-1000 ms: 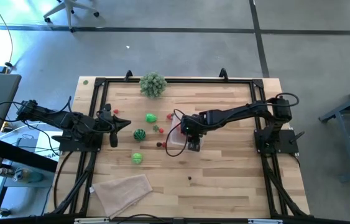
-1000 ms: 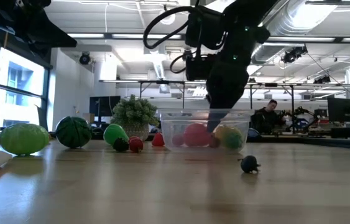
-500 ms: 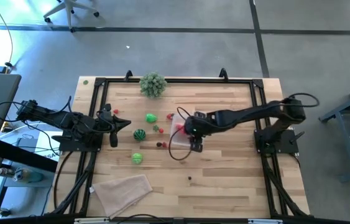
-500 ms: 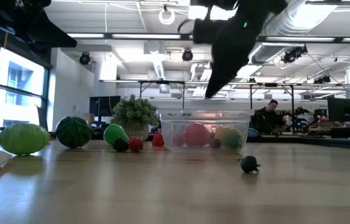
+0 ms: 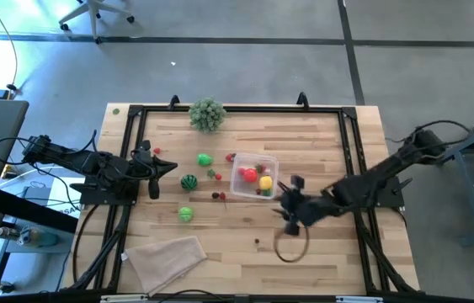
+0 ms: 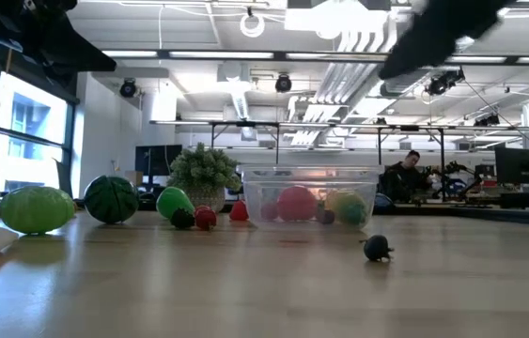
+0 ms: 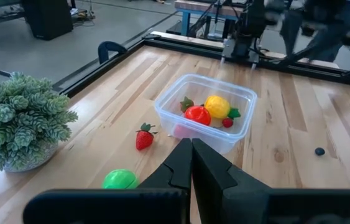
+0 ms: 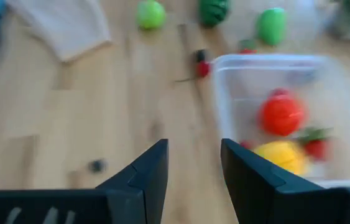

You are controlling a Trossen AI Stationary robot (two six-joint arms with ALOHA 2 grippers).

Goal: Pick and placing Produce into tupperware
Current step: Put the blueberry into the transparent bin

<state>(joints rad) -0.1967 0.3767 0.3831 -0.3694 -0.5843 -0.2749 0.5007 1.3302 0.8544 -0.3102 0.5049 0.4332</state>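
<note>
Wooden bench point(image 5: 304, 151) carries a bushy plant point(image 5: 207, 114) near its far edge; the right gripper point(image 5: 290, 204) hovers empty, fingers parted, beside the tupperware point(image 5: 254, 178).

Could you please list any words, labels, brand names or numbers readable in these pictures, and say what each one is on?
None can be read in any view.
The clear tupperware, the toy produce in it, the beige cloth and the wooden table show no print.
The papers beside the left arm's base may carry print, but it is too small to read.
</note>
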